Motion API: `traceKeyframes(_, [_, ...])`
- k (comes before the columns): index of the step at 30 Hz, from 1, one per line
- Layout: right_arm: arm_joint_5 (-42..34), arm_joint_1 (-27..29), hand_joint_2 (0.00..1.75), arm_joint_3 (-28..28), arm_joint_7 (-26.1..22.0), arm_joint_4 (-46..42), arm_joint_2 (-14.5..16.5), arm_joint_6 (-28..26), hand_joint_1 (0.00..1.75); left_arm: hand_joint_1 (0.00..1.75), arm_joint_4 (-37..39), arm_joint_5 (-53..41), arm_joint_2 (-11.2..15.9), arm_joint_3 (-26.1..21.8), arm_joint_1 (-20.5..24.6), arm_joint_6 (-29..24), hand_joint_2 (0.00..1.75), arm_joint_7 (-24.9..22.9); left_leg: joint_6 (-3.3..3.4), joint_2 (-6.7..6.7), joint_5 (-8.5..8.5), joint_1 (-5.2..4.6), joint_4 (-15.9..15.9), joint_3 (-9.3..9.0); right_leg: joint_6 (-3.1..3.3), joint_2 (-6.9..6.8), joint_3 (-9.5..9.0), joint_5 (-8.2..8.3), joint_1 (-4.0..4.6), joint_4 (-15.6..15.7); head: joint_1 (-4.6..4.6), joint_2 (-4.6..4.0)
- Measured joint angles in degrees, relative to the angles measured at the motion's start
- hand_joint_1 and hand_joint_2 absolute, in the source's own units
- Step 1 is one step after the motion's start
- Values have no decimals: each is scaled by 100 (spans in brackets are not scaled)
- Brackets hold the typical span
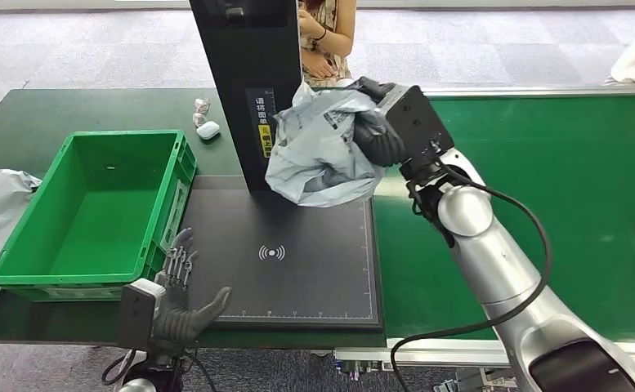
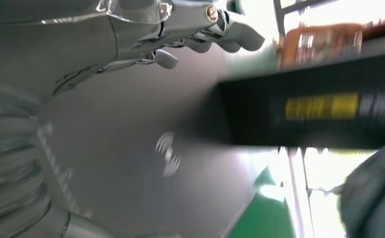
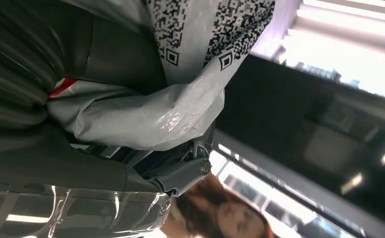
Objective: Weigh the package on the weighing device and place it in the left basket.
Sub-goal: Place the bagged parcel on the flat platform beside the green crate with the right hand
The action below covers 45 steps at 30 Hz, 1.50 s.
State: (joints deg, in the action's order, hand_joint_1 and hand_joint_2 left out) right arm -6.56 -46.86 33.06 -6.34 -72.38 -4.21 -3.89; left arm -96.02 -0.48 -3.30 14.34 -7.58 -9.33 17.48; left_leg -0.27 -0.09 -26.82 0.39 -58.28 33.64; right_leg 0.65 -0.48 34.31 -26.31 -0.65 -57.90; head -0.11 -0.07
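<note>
A grey package [image 1: 324, 147] is held in the air by the right hand [image 1: 377, 135], above the far edge of the black scale [image 1: 297, 261].

The crumpled plastic package is gripped by the dark fingers of the right hand, which are closed around its upper right side; it hangs just in front of the black upright post [image 1: 248, 82] of the scale, clear of the platform. In the right wrist view, printed square codes are seen on the package [image 3: 180, 74], which is pressed against the hand [image 3: 56, 163]. The left hand [image 1: 179, 298] is held empty with its fingers spread over the near left corner of the scale, beside the green basket [image 1: 175, 175]. The basket stands on the dark green table [image 1: 20, 122], touching the left edge of the scale. A person [image 1: 328, 37] is seen behind the post.
</note>
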Motion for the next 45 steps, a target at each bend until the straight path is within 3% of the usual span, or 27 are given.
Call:
traceKeyframes(4, [-431, -12, 175, 472, 261, 355, 144, 344, 175, 0, -222, 96, -77, -221, -35, -547, 175, 171, -1, -3, 0, 3, 0, 4, 1, -2, -1, 0, 3, 0, 1, 0])
traceKeyframes(12, [-1135, 34, 175, 1301, 836, 1150, 388, 843, 175, 0, -761, 346, -241, -848, -116, -2124, 175, 1184, -1, -10, 1, 6, -1, 5, 3, -9, 1, 0, 6, 2, 0, 0])
traceKeyframes(17, [-1153, 76, 175, 1609, 908, 1373, 382, 842, 175, 0, -1009, 411, -295, -1018, -232, -2404, 175, 1479, -1, -8, 0, 5, -1, 5, 3, -7, 1, 0, 6, 5, 0, 0])
traceKeyframes(18, [-1147, 73, 175, 1644, 938, 1406, 382, 829, 143, 0, -1035, 422, -302, -1033, -237, -2433, 175, 1501, -1, -8, 0, 5, -1, 4, 3, -7, 0, 0, 6, 6, 1, 0])
traceKeyframes(21, [-1086, 24, 175, 1782, 1143, 1560, 381, 805, 12, 0, -1092, 462, -310, -1050, -221, -2496, 175, 1510, -2, -7, 1, 5, -1, 2, 3, -7, 0, 1, 5, 6, 0, 0])
traceKeyframes(22, [-1059, -11, 175, 1844, 1225, 1638, 379, 831, 0, 0, -1100, 471, -309, -1050, -209, -2495, 175, 1469, -3, -7, 2, 5, -1, 1, 4, -7, 0, 2, 6, 6, -1, 0])
traceKeyframes(25, [-1065, -112, 175, 1993, 1274, 1856, 363, 934, 0, 0, -1103, 462, -304, -1045, -169, -2451, 175, 1283, -6, -5, 5, 6, -2, -1, 8, -5, 0, 7, 6, 6, 1, 0])
traceKeyframes(28, [-1387, -140, 175, 1973, 962, 1899, 269, 950, 0, 0, -1103, 299, -287, -1008, -148, -2253, 175, 1009, -7, -6, 6, 5, -4, -3, 9, -5, 0, 8, 6, 6, 1, 0])
traceKeyframes(33, [-2389, 181, 175, 1349, 230, 1381, -145, 1115, 0, 0, -1102, -244, -225, -896, -149, -1729, 175, 521, -5, -8, 3, 5, -5, 0, 8, -8, -2, 7, 5, 9, 2, 0])
traceKeyframes(38, [-2493, 629, 175, 796, 72, 799, -409, 1216, 0, 0, -1101, -358, -216, -891, -149, -1584, 175, 483, -6, 9, -5, 4, -5, -1, 8, 7, 3, 7, 5, 10, 1, 0])
traceKeyframes(45, [-2489, 835, 175, 567, 7, 481, -525, 1220, 0, 0, -1101, -363, -216, -890, -149, -1559, 175, 472, -7, 11, -3, 8, -4, -5, 9, 10, 3, 7, 9, 9, 0, 0])
